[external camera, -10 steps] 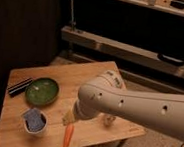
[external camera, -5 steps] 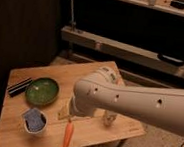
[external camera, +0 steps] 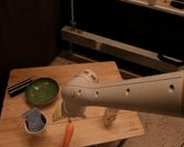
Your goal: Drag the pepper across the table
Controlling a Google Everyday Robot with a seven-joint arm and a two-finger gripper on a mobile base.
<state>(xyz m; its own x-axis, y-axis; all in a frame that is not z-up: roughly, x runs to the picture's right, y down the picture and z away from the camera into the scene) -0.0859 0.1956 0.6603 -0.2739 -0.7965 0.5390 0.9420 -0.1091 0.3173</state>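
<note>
Mostly hidden behind the big white arm (external camera: pixel 128 95): gripper (external camera: pixel 60 114), well above the table (external camera: pixel 110 73), fingers spread wide and pinching nothing. Below the fingertips, toward the near edge: the pepper (external camera: pixel 68 134), lying flat on the planks, contact between its upper end and them impossible to tell. Left of the fingers, close by: white cup (external camera: pixel 34 121) with a blue-grey cloth inside. Up and left of them: green plate (external camera: pixel 42 91), then a black object (external camera: pixel 19 86) farther left. Right of the fingers, partly behind the arm: small whitish bottle (external camera: pixel 110 116), standing upright.
</note>
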